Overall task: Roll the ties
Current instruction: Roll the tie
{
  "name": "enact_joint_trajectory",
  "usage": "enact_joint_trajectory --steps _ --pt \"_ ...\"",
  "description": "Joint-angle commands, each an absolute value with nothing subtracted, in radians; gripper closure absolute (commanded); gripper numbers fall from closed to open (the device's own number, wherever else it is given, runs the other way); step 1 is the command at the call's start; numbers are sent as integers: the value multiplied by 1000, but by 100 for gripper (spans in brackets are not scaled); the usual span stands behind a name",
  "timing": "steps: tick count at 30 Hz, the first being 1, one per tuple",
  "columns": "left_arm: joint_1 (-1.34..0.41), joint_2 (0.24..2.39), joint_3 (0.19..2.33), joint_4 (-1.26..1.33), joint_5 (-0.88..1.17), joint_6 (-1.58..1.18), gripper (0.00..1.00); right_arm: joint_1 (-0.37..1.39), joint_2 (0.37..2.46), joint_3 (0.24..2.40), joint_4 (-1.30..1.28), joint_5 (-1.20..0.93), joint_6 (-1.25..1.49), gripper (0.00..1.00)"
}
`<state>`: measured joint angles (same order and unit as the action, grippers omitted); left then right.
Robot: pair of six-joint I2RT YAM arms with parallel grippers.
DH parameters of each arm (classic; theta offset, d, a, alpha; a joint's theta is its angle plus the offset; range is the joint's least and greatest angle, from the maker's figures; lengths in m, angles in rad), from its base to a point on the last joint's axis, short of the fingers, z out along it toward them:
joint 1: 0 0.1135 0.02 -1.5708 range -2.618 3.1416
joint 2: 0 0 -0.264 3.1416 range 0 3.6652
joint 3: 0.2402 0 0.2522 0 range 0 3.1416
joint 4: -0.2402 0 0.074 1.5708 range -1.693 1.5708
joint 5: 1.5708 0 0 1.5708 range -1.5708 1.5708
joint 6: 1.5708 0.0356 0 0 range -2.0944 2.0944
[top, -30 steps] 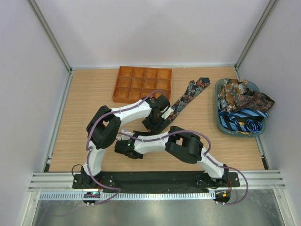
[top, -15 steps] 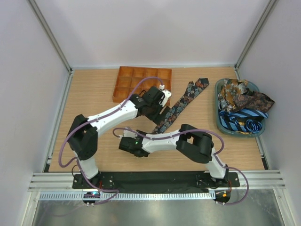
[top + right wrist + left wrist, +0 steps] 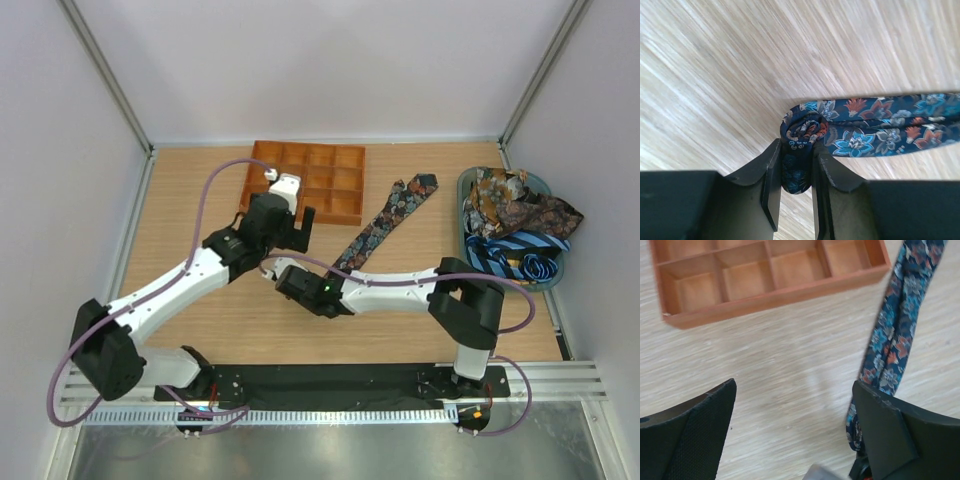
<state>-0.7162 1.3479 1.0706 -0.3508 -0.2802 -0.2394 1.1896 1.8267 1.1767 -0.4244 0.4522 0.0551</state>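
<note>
A dark floral tie (image 3: 385,222) lies stretched on the table, from its pointed end near the basket down-left to my right gripper (image 3: 325,272). In the right wrist view my right gripper (image 3: 796,150) is shut on the tie's small rolled end (image 3: 802,127), and the rest of the tie (image 3: 880,127) runs off to the right. My left gripper (image 3: 290,228) hovers left of the tie, near the tray's front edge. In the left wrist view it (image 3: 793,385) is open and empty, with the tie (image 3: 890,350) beside its right finger.
An orange gridded tray (image 3: 262,205) lies at the back, also in the left wrist view (image 3: 765,295). A teal basket (image 3: 465,250) at the right holds more floral ties (image 3: 515,205) and blue striped ties (image 3: 520,255). Walls enclose the table.
My left arm has swung left off the tie and stretched out toward the tray. My right gripper has stayed almost in place at the tie's near end.
</note>
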Motion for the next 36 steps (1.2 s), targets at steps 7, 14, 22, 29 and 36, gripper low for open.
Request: enact_joint_trajectory --steps 7,14,22,29,36 --pt "-670 1094 885 -154 -610 -498 0 1068 1701 1052 -233 115 112 78" --pt "-657 970 721 -42 -614 -535 0 937 1661 997 -163 -134 152 78" --pt "-657 1035 661 77 -307 -313 0 740 1693 945 -54 -464 228 79" --pt "-675 1140 592 232 64 -120 0 617 1813 922 84 -684 319 79" --pt "-742 1324 684 100 123 -14 0 555 1859 896 182 -759 380 79"
